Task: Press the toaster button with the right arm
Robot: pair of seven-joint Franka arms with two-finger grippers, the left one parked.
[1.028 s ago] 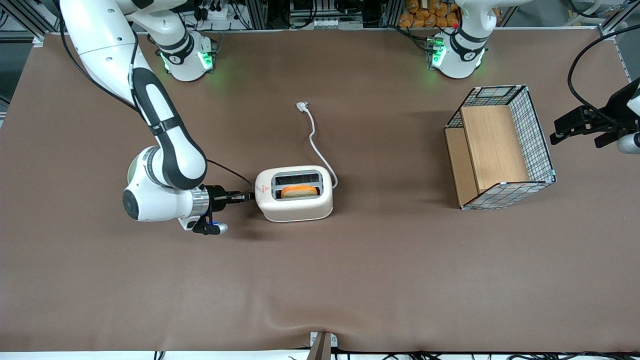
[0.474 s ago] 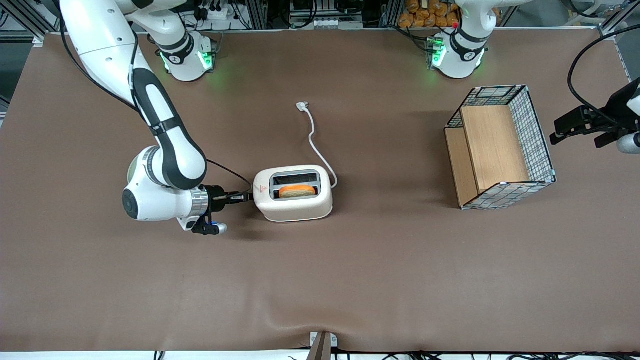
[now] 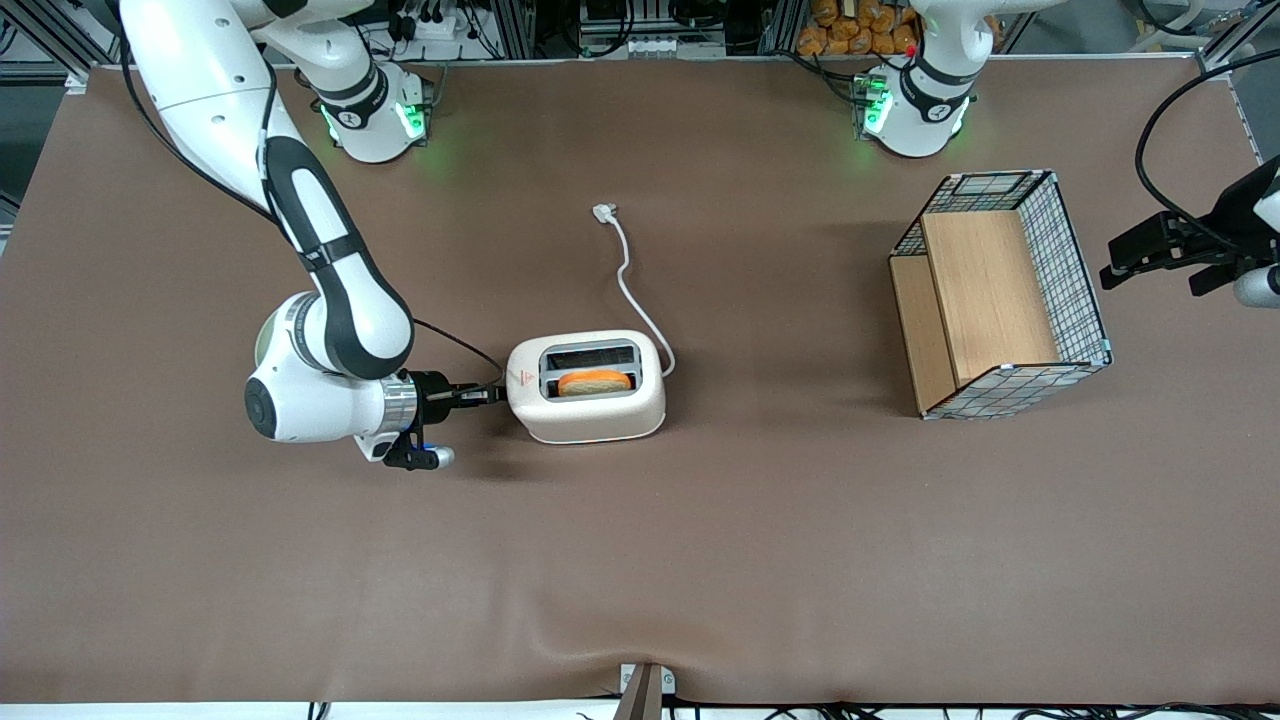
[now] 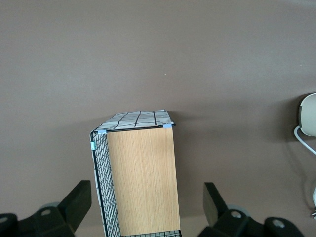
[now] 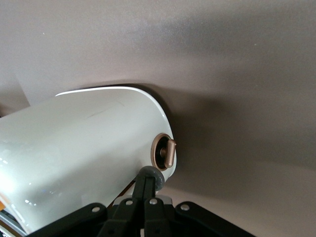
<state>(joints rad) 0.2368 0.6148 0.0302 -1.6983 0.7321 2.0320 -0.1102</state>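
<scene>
Pincer (image 3: 492, 395) of mine slants steeply down at the toaster's (image 3: 587, 386) narrow end, fingers pressed together, their tips on the toaster button (image 5: 154, 178). Bread (image 3: 594, 382) shows in one slot. Toaster stands mid-tabletop (image 3: 640, 560), basket (image 3: 1000, 295) well apart.

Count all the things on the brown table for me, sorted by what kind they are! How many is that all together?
Toasters: 1, the white toaster, with its toaster button at the robot's hand
Bread slices: 1, the toast in a slot
Cords: 1, the white cord
Baskets: 1, the wire-and-wood basket, toward the parked arm's end
Total: 4
</scene>
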